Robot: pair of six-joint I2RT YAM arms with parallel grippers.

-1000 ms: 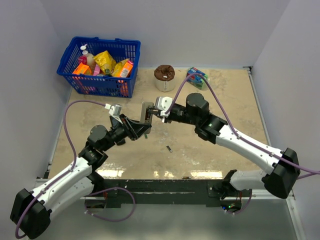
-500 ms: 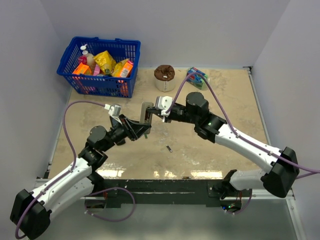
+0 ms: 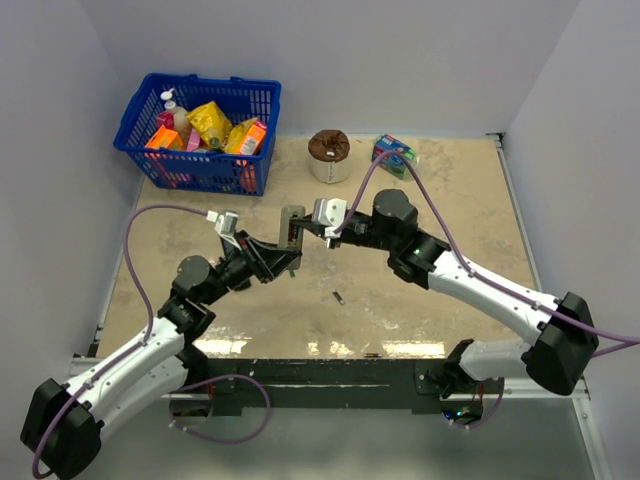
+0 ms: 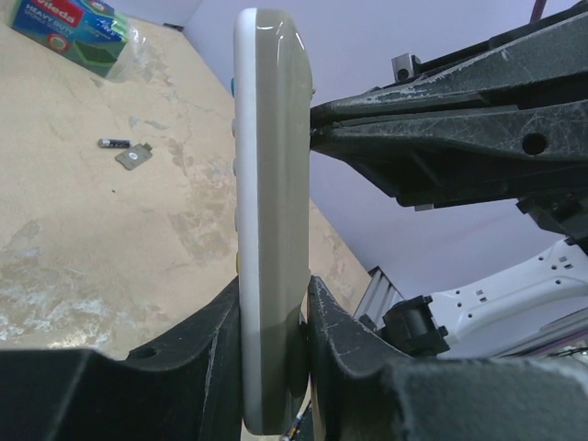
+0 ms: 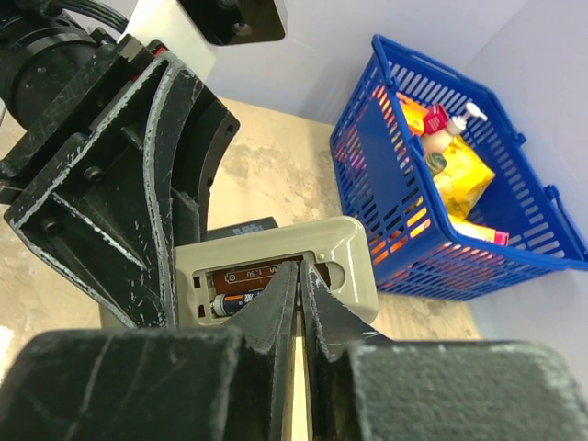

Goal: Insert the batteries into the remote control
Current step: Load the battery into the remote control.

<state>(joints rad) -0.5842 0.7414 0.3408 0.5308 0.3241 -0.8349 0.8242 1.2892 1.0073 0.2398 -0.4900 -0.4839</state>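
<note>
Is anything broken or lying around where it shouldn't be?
Nothing looks broken. The remote control, held in the left fingers, has its back open, with one battery inside. A loose battery and a small grey flat piece, maybe the cover, lie on the table.

The desk point(image 3: 450, 230) is sandy beige with pale and darker patches, like stone. A blue basket point(image 3: 200, 165) sits at its far left corner, full of yellow and orange packs and a bottle. Along the far edge stands a round white tub point(image 3: 328, 157) with a brown top. Just beside it lies a green and blue packet point(image 3: 394, 153). Near the middle of the desk lie one small dark battery point(image 4: 112, 142) and, close by it, a little grey flat piece point(image 4: 134, 157).
</note>
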